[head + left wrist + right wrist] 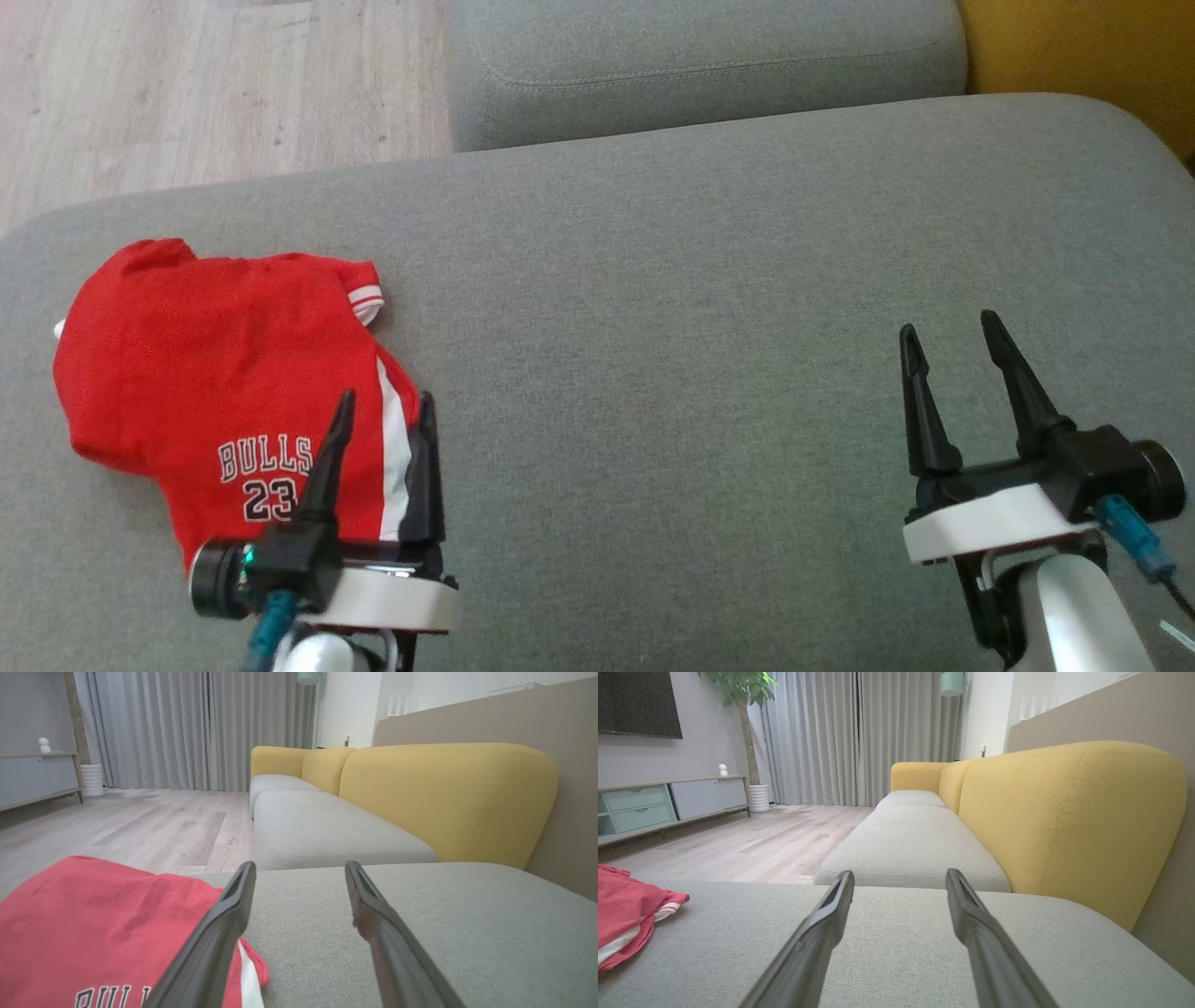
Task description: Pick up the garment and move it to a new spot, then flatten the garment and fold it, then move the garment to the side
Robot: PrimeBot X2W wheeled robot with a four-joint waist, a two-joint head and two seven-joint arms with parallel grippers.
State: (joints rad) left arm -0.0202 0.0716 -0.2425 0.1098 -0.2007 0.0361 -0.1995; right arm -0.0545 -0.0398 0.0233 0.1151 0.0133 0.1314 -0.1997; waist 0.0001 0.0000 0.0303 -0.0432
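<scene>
So the red jersey (215, 392) (white BULLS 23 lettering, white side stripe) is lying in a loose rumpled heap on the big grey seat cushion (709, 308), over at the robot's left end of it, close to the rounded corner by the wood floor (187, 84); one edge with red-and-white banding pokes out on the side facing the middle of the cushion; it's not flattened or folded yet.

The left gripper (387, 396) sits right at the jersey's striped edge, fingers spread wide with nothing between them; one finger lines up over the red cloth and the other over bare grey fabric just beside it; can't tell if either is actually touching the cloth. The right gripper (948, 322) is well apart from the jersey, over bare cushion on the robot's right, also spread wide and holding nothing.

Past the fingers there's a second grey seat cushion (700, 65) butted up against this one; the yellow backrest (1074, 47) runs along the robot's right; further off, grey curtains (187, 728) hang beyond the far end of the sofa and a low cabinet (668, 802) stands along the wall across the floor.
</scene>
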